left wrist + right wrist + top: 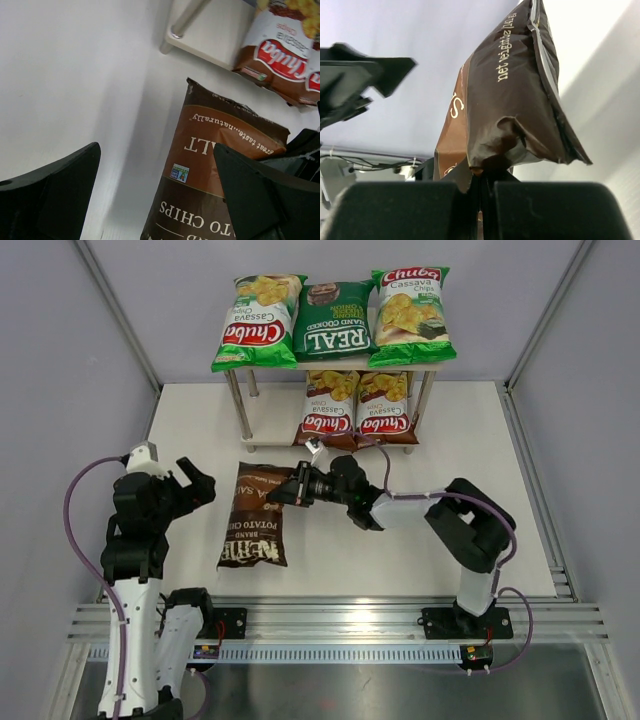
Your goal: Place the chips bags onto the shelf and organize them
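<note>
I'm holding the Kettle bag (255, 530) clamped in the right gripper (283, 490) (the left gripper (197, 483) is hovering by the left edge of the table (500, 540), jaws apart).

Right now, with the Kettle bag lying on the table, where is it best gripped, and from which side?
Probably at the thin corner of its far end, coming in low from the right. The Kettle bag is puffy in the middle and likely too wide to pinch, while the flattened corner fits between two fingers. The right gripper is shut on that corner, as the right wrist view shows.
</note>
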Robot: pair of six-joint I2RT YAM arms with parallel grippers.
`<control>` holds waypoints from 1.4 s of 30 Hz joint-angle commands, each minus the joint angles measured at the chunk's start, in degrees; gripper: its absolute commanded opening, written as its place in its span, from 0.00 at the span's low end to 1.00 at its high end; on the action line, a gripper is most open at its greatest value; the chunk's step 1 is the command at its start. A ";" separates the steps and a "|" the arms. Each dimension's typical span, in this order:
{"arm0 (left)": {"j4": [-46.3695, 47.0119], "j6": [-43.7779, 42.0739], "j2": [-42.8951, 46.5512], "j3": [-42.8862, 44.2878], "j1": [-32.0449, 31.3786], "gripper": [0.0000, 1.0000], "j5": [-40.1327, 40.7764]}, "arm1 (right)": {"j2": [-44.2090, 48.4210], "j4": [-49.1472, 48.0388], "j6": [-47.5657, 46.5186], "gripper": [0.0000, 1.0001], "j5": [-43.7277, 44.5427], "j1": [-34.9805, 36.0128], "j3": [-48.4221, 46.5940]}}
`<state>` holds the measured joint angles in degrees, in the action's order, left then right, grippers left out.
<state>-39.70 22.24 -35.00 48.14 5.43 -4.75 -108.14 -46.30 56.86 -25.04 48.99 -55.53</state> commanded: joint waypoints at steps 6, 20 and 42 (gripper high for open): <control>11.38 2.45 -0.24 -0.59 -0.51 0.99 -28.10 | 23.91 9.65 -12.73 0.00 19.91 0.49 5.60; 67.46 45.41 2.49 -18.87 -5.06 0.99 -41.49 | 50.30 2.11 -20.03 0.00 49.46 0.49 17.73; 89.18 46.23 -20.62 -17.20 -36.01 0.99 -17.66 | 56.28 -23.65 -28.30 0.00 52.12 0.49 28.54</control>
<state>40.75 68.12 -54.35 29.12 -29.80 -25.91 -53.06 -61.41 29.56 28.36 49.15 -26.81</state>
